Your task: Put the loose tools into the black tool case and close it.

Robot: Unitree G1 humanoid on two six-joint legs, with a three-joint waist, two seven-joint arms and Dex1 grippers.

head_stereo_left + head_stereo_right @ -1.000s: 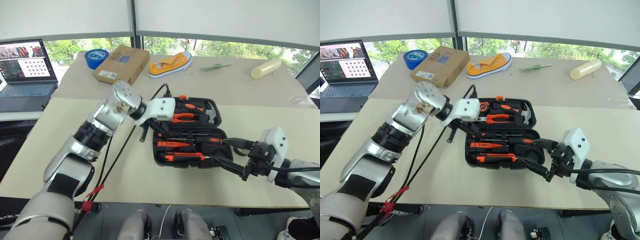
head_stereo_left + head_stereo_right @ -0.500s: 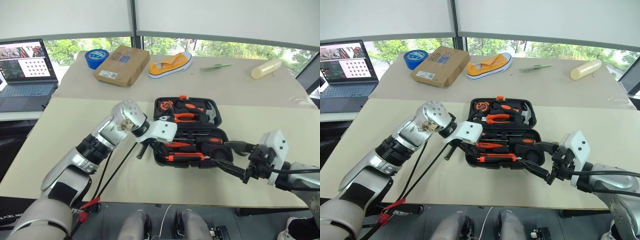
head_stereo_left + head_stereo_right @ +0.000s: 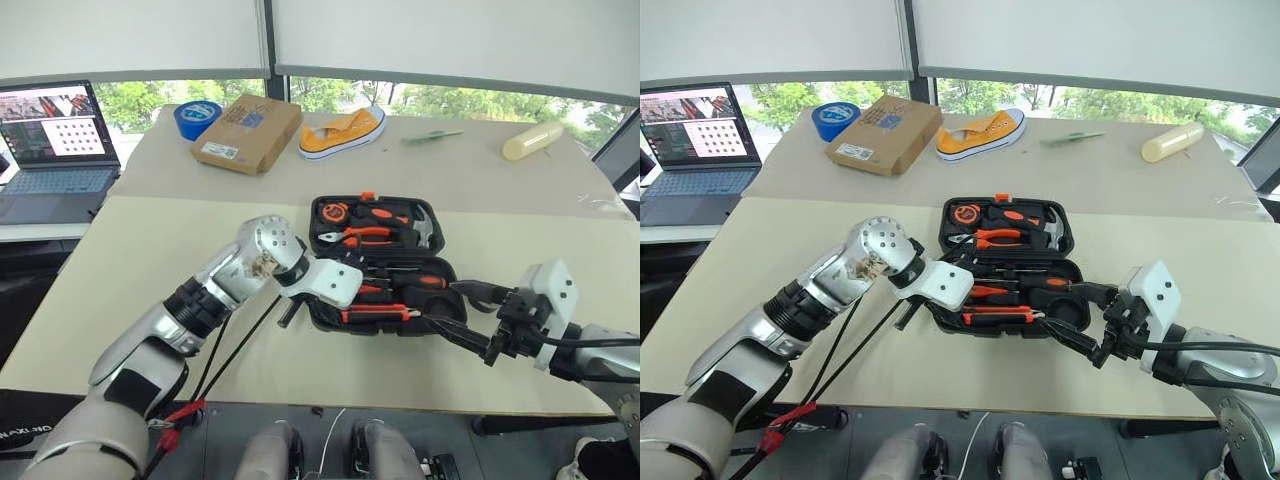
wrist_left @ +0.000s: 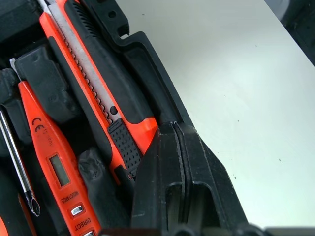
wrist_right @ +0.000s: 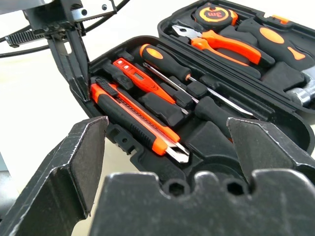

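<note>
Tools sit in the black tool case (image 3: 382, 262), which lies open on the pale table (image 3: 150, 260), and I take that case as my landmark. In its near half the orange-black utility knife (image 5: 140, 119) lies along the front edge, with the slim orange tester pen (image 5: 139, 76) just behind it and an orange-and-black-handled screwdriver (image 5: 189, 78) behind that. A second screwdriver (image 3: 412, 282) shows toward the right end of the same half. The far half holds orange-handled pliers (image 3: 360, 236), a hammer (image 3: 415, 224) and a small tape measure (image 5: 215, 14).

My left gripper (image 4: 178, 147) is clenched, its two black fingers pressed together with nothing between them. It points down at the case's near left end, its tip at the butt end of the utility knife, beside the moulded rim; I cannot tell whether it touches the knife.

My right gripper (image 3: 455, 307) is spread wide and holds nothing. It hovers at the case's near right corner, aimed back across the near half toward the knife, and is apart from every tool.

Well behind the case lie a brown cardboard box (image 3: 248, 132), a blue tape roll (image 3: 197, 118) and an orange shoe (image 3: 343, 132).
</note>
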